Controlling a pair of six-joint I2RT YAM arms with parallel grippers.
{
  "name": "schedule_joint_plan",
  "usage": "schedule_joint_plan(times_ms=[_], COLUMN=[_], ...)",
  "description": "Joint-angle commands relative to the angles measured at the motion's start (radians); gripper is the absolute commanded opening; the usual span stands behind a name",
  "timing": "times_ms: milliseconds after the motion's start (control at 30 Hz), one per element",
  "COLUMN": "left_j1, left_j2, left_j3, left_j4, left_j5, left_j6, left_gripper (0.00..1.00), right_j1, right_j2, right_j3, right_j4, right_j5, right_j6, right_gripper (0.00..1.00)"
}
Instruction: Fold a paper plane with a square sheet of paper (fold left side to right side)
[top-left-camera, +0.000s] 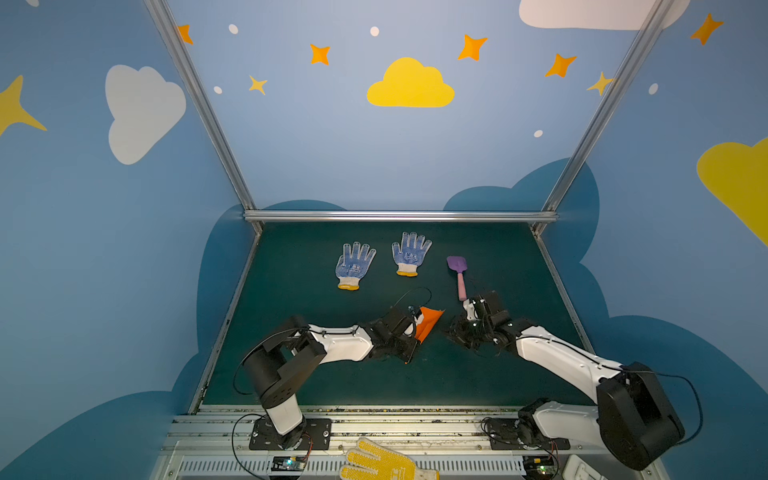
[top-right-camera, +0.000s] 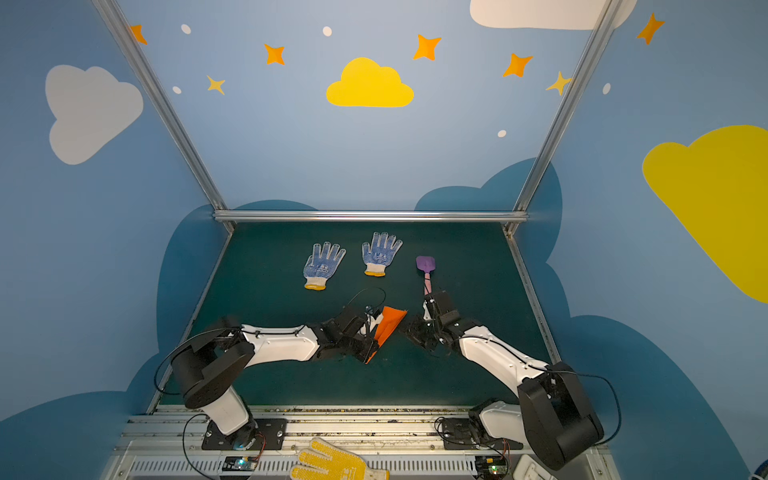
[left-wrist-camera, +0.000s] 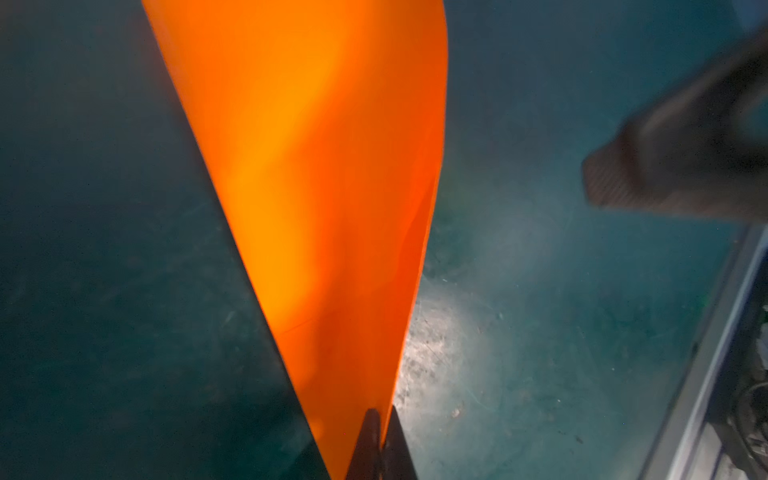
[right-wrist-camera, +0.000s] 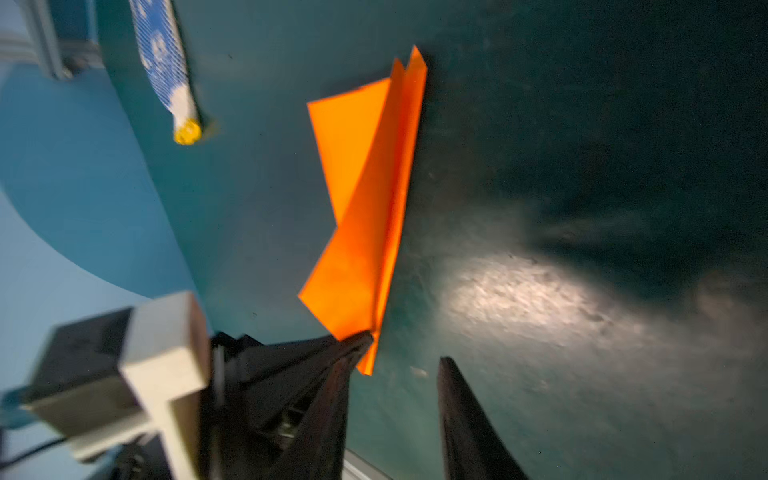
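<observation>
While left gripper (left-wrist-camera: 380, 436) clamps plane (top-left-camera: 429, 322) near its nose | plane mid-mat (top-left-camera: 332, 374), between the arms, long axis nose near-left to tail far-right | right gripper (top-left-camera: 455, 334) just right of plane, not touching, jaws parted, empty | likely: right reaches left for the free wing.

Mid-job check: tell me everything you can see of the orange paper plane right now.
The paper plane is thin, bright orange paper, creased into a narrow pointed dart with layered flaps, one of them spread open. The left gripper is shut on it near its pointed end, holding it tilted near the middle of the green mat. The right gripper stands open beside it, not touching.
</observation>
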Motion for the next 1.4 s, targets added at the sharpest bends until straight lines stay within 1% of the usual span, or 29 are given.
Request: schedule_joint_plan(times_ms=[0,133,167,200,500,533,967,1367], left_j1=[0.017,0.033,0.037,0.04,0.059,0.059,0.066,0.07], left_j2=[0.017,0.03,0.033,0.035,0.043,0.044,0.046,0.05], left_j3=[-0.013,-0.02,-0.019,-0.02,-0.027,-0.027,-0.029,-0.024], left_j4=[0.014,0.025,0.028,0.03,0.034,0.034,0.033,0.033], left_j5=[0.078,0.11,0.118,0.124,0.156,0.158,0.169,0.188], left_j6=[-0.027,-0.042,-0.045,-0.047,-0.055,-0.055,-0.051,-0.046], left_gripper=[0.03,0.03,0.03,0.03,0.03,0.03,0.03,0.03], right_j1=[0.0,0.019,0.028,0.036,0.094,0.098,0.106,0.106], right_j2=[0.023,0.08,0.092,0.103,0.198,0.208,0.323,0.401], right_j3=[-0.01,0.007,0.014,0.019,0.061,0.094,0.181,0.187], right_j4=[0.036,0.063,0.066,0.068,0.116,0.118,0.133,0.139], right_j5=[-0.04,-0.07,-0.069,-0.066,-0.066,-0.065,-0.057,-0.039], right_j6=[-0.1,-0.134,-0.14,-0.143,-0.144,-0.144,-0.146,-0.153], right_gripper=[0.23,0.05,0.01,0.0,0.0,0.0,0.0,0.0])
